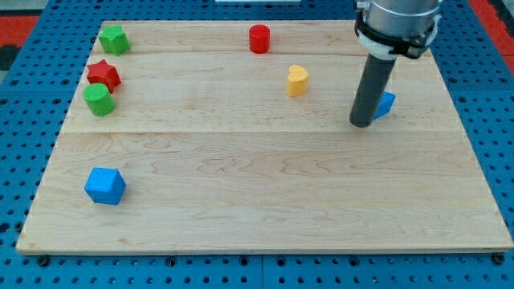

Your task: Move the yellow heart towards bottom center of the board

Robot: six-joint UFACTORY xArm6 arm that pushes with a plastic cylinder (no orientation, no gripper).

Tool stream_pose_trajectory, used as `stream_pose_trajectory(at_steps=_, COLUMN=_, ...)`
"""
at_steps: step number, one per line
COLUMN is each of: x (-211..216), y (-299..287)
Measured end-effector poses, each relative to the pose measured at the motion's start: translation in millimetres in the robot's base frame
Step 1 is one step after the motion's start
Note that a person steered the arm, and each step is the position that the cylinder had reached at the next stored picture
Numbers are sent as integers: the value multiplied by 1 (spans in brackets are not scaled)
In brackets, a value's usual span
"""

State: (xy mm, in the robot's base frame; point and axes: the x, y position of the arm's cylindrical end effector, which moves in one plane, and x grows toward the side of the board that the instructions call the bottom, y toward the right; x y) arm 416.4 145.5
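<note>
The yellow heart point(297, 81) sits in the upper half of the wooden board point(265, 201), a little to the view's right of centre. It looks smooth and matte, like the other blocks. My tip point(361, 124) is well to the view's right of it, resting on the board at the end of a straight dark rod, apart from the heart. There are no fingers on this arm, only the rod, so nothing is gripped. Just behind the rod, on its right side, a blue block point(386, 103) is partly hidden; its shape cannot be made out, and whether the tip touches it cannot be told.

A red cylinder point(259, 38) stands near the top edge, up and to the left of the heart. At the view's upper left are a green star-like block point(114, 38), a red star point(104, 75) and, touching or just beside it, a green cylinder point(99, 99). A blue angular block point(105, 185) lies alone at the lower left.

The board is pale planks with fine grain, lying on a blue pegboard table point(24, 160).
</note>
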Motion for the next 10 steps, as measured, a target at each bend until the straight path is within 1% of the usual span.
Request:
stream_pose_trajectory(at_steps=1, x=-22, y=28)
stream_pose_trajectory(at_steps=2, x=-23, y=67)
stream_pose_trajectory(at_steps=4, x=-24, y=38)
stream_pose_trajectory(at_steps=6, x=-26, y=35)
stream_pose_trajectory(at_steps=7, x=-1, y=-23)
stream_pose_trajectory(at_steps=8, x=47, y=-74)
stream_pose_trajectory(at_steps=10, x=89, y=-178)
